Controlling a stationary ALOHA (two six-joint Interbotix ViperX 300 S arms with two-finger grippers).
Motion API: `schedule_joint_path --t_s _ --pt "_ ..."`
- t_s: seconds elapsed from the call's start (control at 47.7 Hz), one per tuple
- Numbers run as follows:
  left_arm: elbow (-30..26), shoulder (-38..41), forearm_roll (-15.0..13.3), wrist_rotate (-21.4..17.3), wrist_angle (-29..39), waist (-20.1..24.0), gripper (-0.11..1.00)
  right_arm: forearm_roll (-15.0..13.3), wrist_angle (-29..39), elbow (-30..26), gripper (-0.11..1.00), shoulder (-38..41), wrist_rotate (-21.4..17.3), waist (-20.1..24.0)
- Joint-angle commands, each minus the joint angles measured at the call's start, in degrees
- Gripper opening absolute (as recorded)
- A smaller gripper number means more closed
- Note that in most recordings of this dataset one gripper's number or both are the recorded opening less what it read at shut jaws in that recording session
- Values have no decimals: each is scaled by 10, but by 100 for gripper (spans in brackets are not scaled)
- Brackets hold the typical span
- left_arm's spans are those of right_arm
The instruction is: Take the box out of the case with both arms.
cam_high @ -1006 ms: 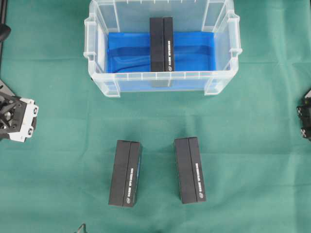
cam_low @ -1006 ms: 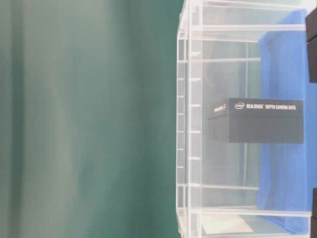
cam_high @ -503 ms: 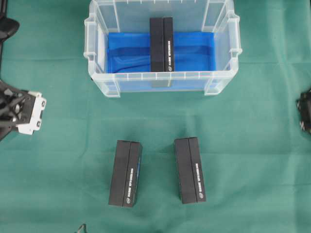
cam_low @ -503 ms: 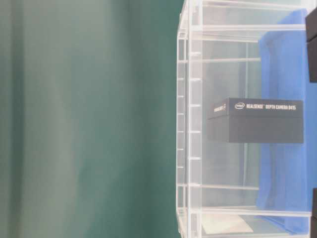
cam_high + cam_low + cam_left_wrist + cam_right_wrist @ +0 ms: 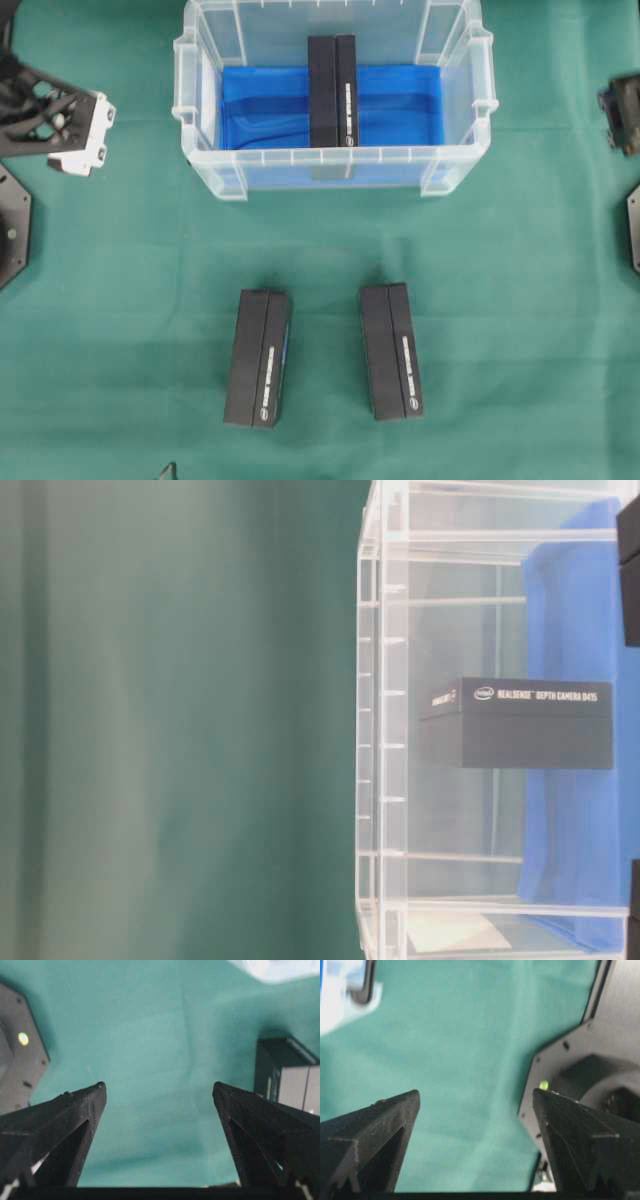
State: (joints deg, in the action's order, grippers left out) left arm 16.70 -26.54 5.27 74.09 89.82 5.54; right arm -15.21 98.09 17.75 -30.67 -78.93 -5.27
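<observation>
The clear case (image 5: 400, 155) stands at the back middle of the green cloth, lined with a blue sheet (image 5: 260, 105). A black box (image 5: 332, 90) lies inside it across the middle; it also shows through the case wall (image 5: 385, 720) in the table-level view (image 5: 520, 725). My left gripper (image 5: 60, 115), with white parts, is left of the case and apart from it. It is open and empty (image 5: 159, 1091). My right gripper (image 5: 622, 115) is at the right edge, apart from the case, open and empty (image 5: 476, 1096).
Two more black boxes lie on the cloth in front of the case, one on the left (image 5: 258, 357) and one on the right (image 5: 391, 350). The arm bases sit at the left edge (image 5: 12, 225) and the right edge (image 5: 632, 230).
Both grippers have moved towards the back of the table, now level with the case. The left one has also moved a little right. The boxes and case have not moved.
</observation>
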Motion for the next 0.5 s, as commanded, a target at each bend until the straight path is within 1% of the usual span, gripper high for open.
schedule_joint_path --t_s 0.0,0.084,0.147,0.231,0.482 --pt "-13 3 3 -22 -11 28 91 0 -17 -5 90 -2 26 -38" --pt "-13 8 3 -43 -21 50 91 0 -25 -5 90 2 47 -66" --pt "-13 12 3 -54 -24 58 91 1 -28 -5 90 4 55 -76" --pt "-14 17 2 -60 -24 61 91 1 -28 -4 90 5 59 -76" --pt "-15 21 1 -59 -25 61 91 4 -28 -3 90 6 58 -76"
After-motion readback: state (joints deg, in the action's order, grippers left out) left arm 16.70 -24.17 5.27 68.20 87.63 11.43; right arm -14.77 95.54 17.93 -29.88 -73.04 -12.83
